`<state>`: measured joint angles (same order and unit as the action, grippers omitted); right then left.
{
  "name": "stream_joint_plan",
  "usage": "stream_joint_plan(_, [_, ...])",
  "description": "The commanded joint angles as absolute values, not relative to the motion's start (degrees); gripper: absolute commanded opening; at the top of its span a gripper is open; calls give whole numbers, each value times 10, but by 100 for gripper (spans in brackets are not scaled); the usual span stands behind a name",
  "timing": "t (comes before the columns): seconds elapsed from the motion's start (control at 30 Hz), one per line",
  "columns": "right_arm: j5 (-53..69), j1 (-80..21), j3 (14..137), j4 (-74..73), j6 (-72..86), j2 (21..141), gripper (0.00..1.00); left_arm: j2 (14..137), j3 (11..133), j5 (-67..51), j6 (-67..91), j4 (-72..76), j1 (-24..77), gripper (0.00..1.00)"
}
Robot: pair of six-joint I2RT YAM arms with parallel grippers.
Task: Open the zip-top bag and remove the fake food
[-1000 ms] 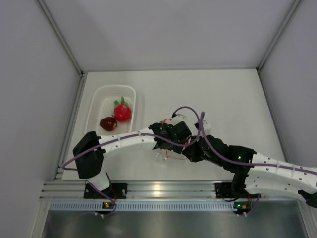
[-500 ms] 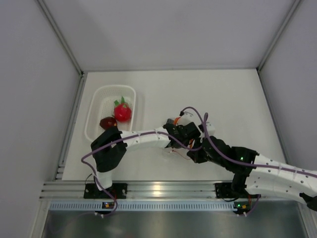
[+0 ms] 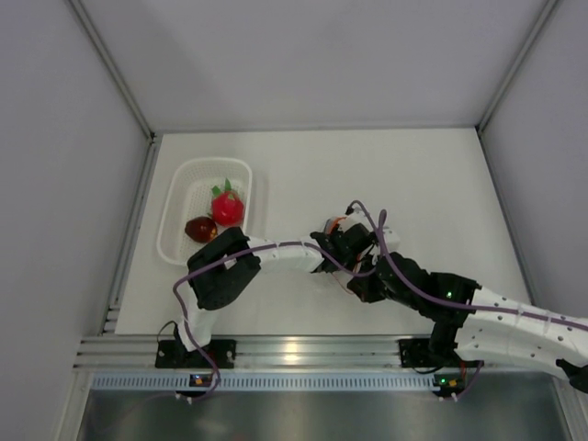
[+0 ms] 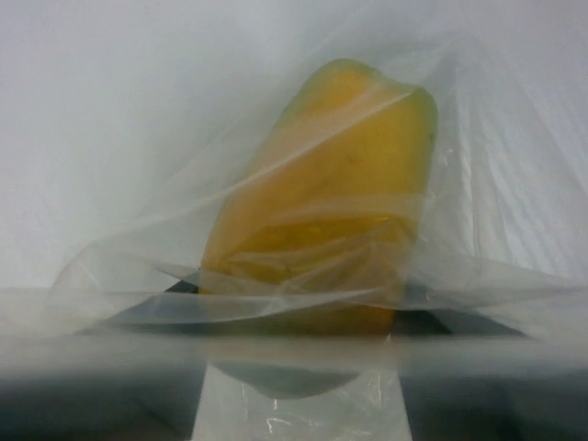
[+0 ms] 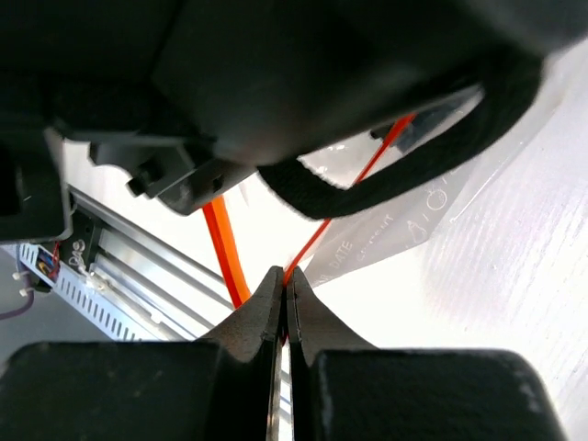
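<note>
right gripper clamps zip strip of zip-top bag; left gripper: can't tell. Anchor strip, draw yellow fruit straight out of bag.

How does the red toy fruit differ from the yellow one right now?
The red fruit lies bare in the white basket; the yellow fruit is wrapped in the clear bag. The red fruit is round with green leaves; the yellow fruit is oval, no leaves showing. Both are toy food.

Left hand close beside right hand, red fruit, maroon fruit in white basket
</note>
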<state>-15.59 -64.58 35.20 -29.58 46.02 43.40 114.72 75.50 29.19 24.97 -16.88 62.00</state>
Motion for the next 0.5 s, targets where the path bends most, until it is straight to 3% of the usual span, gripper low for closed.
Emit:
stream_joint_plan(0.0, [-114,-650,359,-270,417,424,0,1181,779,266,231,-145,600,64])
stream_joint_plan(0.07, [-121,-648,361,-278,416,421,0,1180,780,266,237,-145,599,54])
stream_joint_plan(0.2, [-155,-638,369,-301,417,411,0,1157,769,262,248,-146,599,23])
stream_joint_plan(0.23, [-169,-637,376,-307,420,407,0,1139,758,260,256,-145,599,11])
stream_joint_plan(0.33, [-251,-632,404,-345,422,392,0,1099,737,247,265,-135,600,0])
stream_joint_plan(0.47, [-311,-625,461,-387,396,400,0,1050,689,226,266,-110,605,0])
